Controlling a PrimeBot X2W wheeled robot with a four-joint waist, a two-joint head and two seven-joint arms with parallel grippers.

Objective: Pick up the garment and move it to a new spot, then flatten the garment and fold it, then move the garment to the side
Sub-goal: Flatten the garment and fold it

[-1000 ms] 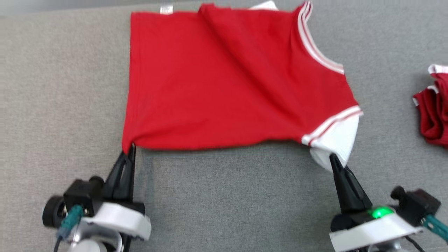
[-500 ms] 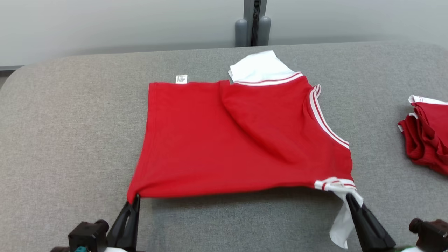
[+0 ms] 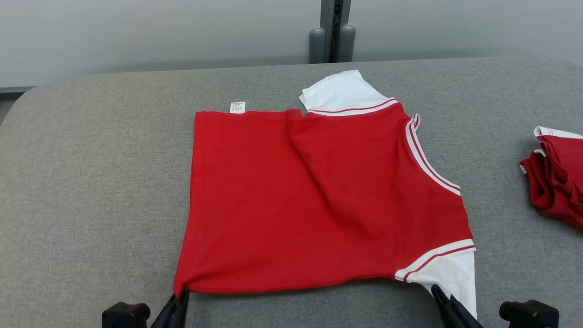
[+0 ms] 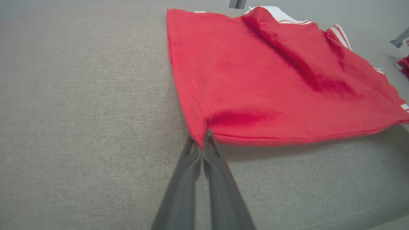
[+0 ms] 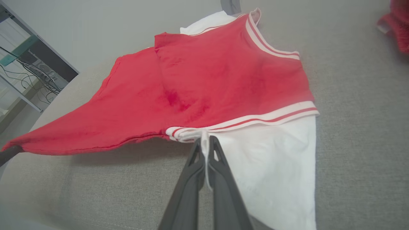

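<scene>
Red knit fabric forms the body of the short-sleeved garment (image 3: 319,200), which has white sleeves and striped trim. It lies spread near the middle of the grey fabric-covered table (image 3: 91,182), with its far edge resting on the surface and its near edge raised slightly. The left gripper (image 4: 201,142) is closed on the near hem corner. The right gripper (image 5: 206,140) is closed on the near white sleeve (image 5: 281,166), just below its striped band. Holding both near corners apart appears intended to keep the near edge taut so that the cloth settles flat. A diagonal crease crosses the body. A separate heap of red cloth (image 3: 553,182) lies well apart at the right.
</scene>
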